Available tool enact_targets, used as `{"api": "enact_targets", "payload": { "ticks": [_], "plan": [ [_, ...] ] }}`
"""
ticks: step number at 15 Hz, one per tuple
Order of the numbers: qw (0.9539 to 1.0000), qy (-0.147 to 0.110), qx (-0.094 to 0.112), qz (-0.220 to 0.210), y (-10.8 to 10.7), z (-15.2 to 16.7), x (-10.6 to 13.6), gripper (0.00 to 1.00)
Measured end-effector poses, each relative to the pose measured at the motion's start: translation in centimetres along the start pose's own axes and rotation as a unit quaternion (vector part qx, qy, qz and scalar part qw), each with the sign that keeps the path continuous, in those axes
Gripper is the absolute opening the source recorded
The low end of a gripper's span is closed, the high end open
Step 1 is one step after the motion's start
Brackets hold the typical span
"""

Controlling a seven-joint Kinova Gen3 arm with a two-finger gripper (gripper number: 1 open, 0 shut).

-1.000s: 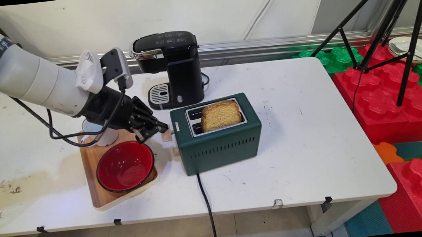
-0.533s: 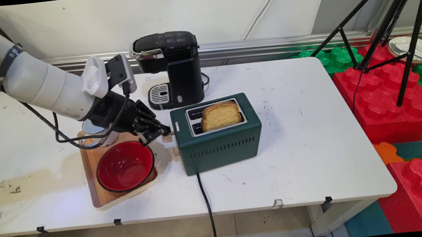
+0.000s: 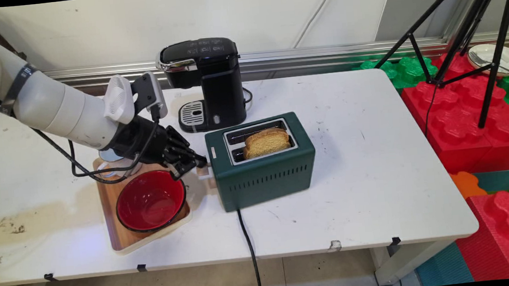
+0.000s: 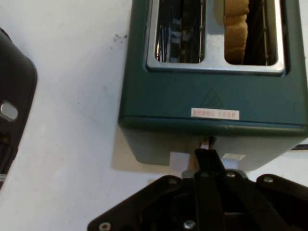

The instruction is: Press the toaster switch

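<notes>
A dark green two-slot toaster (image 3: 261, 172) (image 4: 211, 96) stands mid-table. A slice of brown bread (image 3: 267, 143) (image 4: 236, 29) sits low in its nearer slot; the other slot is empty. My gripper (image 3: 195, 163) (image 4: 206, 155) is shut, with its tips pressed on the pale lever (image 3: 203, 170) (image 4: 178, 161) at the toaster's left end. In the hand view the closed fingers (image 4: 208, 166) cover the lever's middle, just under the toaster's end wall.
A black coffee machine (image 3: 207, 82) (image 4: 14, 106) stands behind the toaster. Under the arm a wooden tray (image 3: 120, 237) holds a red bowl (image 3: 151, 200) and a white cup (image 3: 109, 156). The toaster's cord (image 3: 247, 240) runs off the front edge. A tripod (image 3: 455, 19) and foam blocks stand right.
The gripper has moved down onto the toaster's lever, and the lever has gone lower. The bread has sunk deeper into its slot.
</notes>
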Motion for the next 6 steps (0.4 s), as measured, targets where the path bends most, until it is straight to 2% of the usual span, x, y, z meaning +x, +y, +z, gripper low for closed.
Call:
{"api": "enact_targets", "payload": {
  "ticks": [6],
  "plan": [
    [1.0, -0.003, -0.002, -0.003, -0.19, 0.44, -0.43, 0.0]
  ]
}}
